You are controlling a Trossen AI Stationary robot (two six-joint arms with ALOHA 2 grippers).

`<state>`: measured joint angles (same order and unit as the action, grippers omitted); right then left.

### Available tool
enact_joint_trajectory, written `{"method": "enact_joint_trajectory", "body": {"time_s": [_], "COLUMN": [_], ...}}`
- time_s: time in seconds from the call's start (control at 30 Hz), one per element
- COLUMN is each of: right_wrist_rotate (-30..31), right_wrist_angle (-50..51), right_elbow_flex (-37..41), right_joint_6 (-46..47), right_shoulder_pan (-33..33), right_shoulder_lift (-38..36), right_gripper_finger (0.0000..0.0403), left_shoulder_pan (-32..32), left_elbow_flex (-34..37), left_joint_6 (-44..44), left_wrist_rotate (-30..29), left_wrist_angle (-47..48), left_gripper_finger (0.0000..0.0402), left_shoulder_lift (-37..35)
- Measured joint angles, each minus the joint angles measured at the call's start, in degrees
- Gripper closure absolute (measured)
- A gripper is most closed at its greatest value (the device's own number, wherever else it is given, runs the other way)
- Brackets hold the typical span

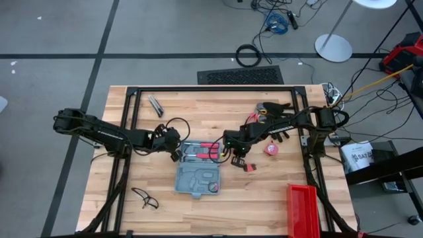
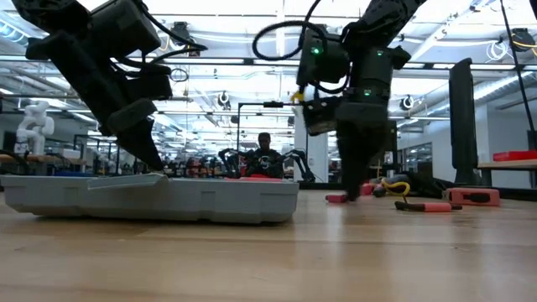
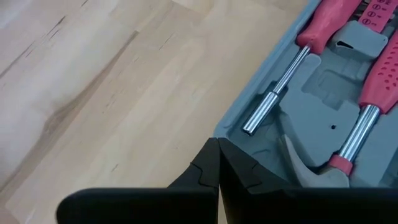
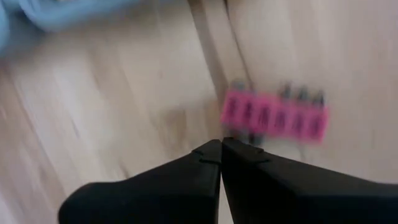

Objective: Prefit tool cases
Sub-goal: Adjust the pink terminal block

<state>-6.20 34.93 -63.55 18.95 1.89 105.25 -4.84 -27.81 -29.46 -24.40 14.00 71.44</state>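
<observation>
The tool case lies open on the wooden table. Its far half holds red-handled tools in a grey moulded tray, and its near half lies flat toward the front. My left gripper is shut at the left edge of the far half. My right gripper is shut and points down just right of the case, beside a small pink bit holder that lies flat on the table. My left gripper sets its shut fingertips on the case's blue-grey rim, at the left edge of the far half. It comes slanting down from the table's left. The case lies flat on the table. My right gripper stands at the bit holder's edge; whether it touches, I cannot tell.
A red bin stands at the near right edge. A pink round tape measure and loose tools lie at the back right, a silver tool at the back left, and a black wire thing at the near left. A black frame rims the table.
</observation>
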Motion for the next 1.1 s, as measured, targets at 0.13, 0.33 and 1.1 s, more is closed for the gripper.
{"method": "enact_joint_trajectory", "body": {"time_s": [0.13, 0.33, 1.1], "right_wrist_rotate": [-0.80, -1.10, 9.75], "right_wrist_angle": [-5.85, -1.92, -2.20], "right_elbow_flex": [-0.14, -0.34, 1.12], "right_joint_6": [-1.21, 0.34, 0.67], "right_shoulder_pan": [0.97, 0.71, -2.49], "right_shoulder_lift": [2.07, 1.57, -4.03], "right_gripper_finger": [0.0403, 0.0403, 0.0403], "left_shoulder_pan": [0.00, 0.00, 13.49], "left_elbow_flex": [0.00, 0.00, -8.11], "left_joint_6": [-0.02, -0.05, 19.49], "left_wrist_rotate": [0.00, 0.02, 21.16], "left_wrist_angle": [-0.02, -0.66, -41.43], "left_gripper_finger": [0.0400, 0.0400, 0.0400], "left_shoulder_lift": [0.00, 0.02, 12.05]}}
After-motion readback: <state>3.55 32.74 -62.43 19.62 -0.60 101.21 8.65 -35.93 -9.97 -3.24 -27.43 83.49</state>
